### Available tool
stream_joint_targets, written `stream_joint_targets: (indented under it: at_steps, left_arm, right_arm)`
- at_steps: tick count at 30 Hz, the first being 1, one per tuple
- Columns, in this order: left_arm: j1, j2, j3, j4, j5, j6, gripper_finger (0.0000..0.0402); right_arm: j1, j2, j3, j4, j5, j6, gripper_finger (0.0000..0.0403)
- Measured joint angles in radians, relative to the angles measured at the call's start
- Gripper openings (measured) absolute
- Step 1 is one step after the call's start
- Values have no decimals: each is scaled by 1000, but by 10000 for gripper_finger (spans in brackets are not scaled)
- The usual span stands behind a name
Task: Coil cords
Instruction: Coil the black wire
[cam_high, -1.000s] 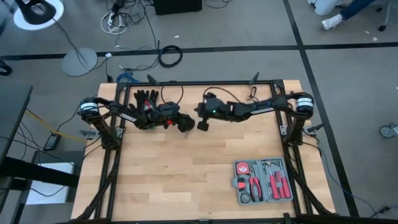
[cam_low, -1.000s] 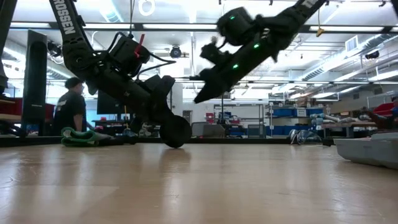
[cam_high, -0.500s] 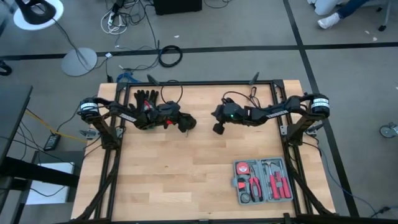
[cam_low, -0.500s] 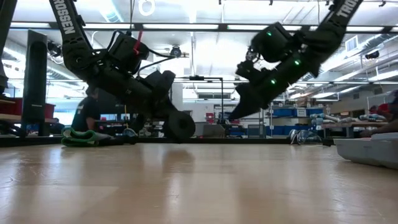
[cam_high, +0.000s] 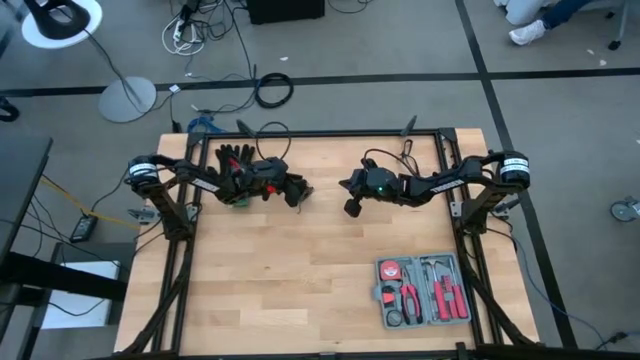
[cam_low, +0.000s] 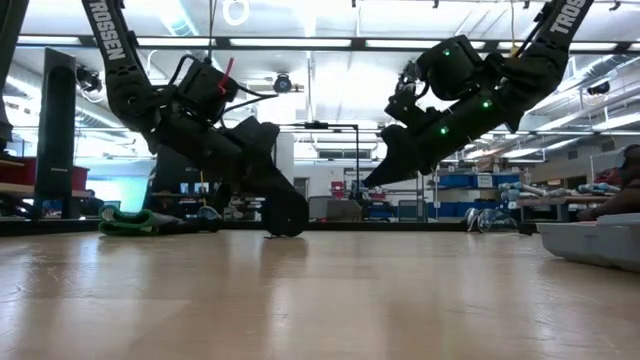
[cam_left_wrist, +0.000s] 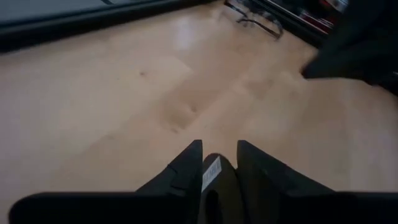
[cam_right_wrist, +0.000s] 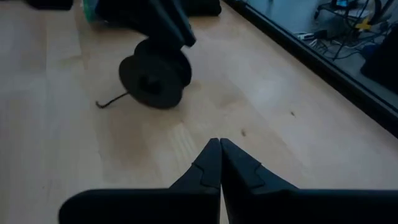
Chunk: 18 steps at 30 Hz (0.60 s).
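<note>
Moved since earlier: right arm has swung away to the right of centre and lowered a little; left arm has barely moved, with the disc still near the wood.
Left gripper (cam_left_wrist: 215, 163): upper-left part of the table; fingers a little apart and opening, just above the cord's round end as far as I can judge.
Right gripper (cam_right_wrist: 219, 163): hovering upper centre-right, fingers pressed together, holding nothing.
Cords (cam_right_wrist: 153, 73): black round disc under the left gripper's tip, resting on or just above the table; a short thin tail of wire pokes out beside it.
Handling: looks light, wire limp and springy, likely to uncoil; best held by the rigid disc.
Around: black glove (cam_high: 233, 158) near the table's upper-left edge, grey tool case (cam_high: 424, 290) at lower right, well apart.
In the way: mainly the left arm itself.
</note>
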Motion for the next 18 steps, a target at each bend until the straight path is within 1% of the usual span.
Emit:
stream_joint_targets:
  at_steps: [4,7,10,12,18]
  left_arm:
    - [52,0,0,-1,28,7,103]
    - [84,0,0,2,97,7,103]
    - [108,0,0,35,191,6,104]
    - [124,-1,0,51,235,2,104]
    - [162,-47,-7,42,252,-5,104]
  right_arm:
    - [0,0,0,-12,-2,15,1]
    - [0,0,0,-21,-2,16,1]
    - [0,0,0,-22,-2,16,1]
    - [0,0,0,-22,-2,16,1]
    - [0,0,1,-28,-22,17,1]
